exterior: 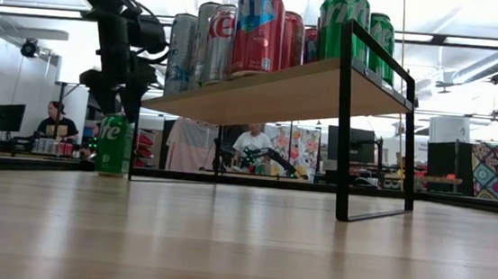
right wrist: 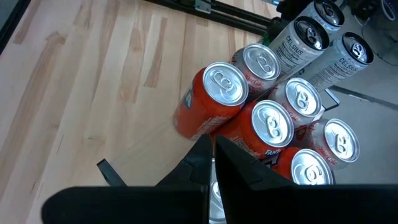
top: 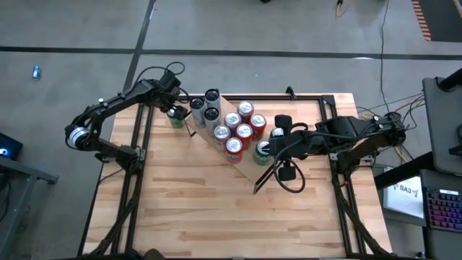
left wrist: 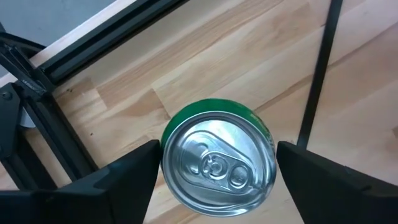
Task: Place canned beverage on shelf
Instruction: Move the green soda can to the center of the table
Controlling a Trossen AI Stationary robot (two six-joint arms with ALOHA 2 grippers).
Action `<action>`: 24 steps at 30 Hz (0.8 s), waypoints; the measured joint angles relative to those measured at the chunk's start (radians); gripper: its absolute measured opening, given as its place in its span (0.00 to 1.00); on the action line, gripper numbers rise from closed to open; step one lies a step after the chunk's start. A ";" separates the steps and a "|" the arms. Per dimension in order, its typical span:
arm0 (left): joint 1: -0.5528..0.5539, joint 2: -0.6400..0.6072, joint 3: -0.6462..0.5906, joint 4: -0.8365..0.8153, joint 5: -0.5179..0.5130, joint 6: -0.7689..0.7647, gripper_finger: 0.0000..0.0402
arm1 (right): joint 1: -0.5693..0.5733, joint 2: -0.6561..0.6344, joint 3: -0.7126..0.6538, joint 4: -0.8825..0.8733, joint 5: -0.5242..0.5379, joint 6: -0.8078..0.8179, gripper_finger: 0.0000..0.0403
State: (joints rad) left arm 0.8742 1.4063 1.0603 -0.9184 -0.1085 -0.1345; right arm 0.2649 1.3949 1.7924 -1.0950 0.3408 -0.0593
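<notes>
The left gripper (left wrist: 214, 171) straddles a green can (left wrist: 217, 163) on the table, fingers spread, not touching. The shelf (top: 242, 155) stands at its three o'clock. The right gripper (right wrist: 213, 155) is pressed together over the shelf's cans.

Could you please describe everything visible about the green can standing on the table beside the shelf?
The green can is a green-sided drink can with a shiny silver lid and an unopened pull tab. It stands upright on the wooden table, beside the shelf, not on it. The left gripper is open, one finger on either side of the can, with a narrow gap on each side. White lettering shows on its side.
</notes>
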 joint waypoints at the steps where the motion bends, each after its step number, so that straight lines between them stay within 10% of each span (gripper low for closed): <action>1: 0.000 -0.001 0.000 0.000 -0.002 0.000 0.75 | 0.000 0.000 0.000 0.000 0.000 0.000 0.02; 24: 0.000 -0.086 0.006 -0.069 -0.073 0.137 0.73 | 0.000 0.000 0.000 -0.009 0.000 0.040 0.02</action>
State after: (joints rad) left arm 0.8742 1.3204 1.0660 -0.9873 -0.1820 0.0022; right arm 0.2650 1.3949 1.7924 -1.1038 0.3408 -0.0189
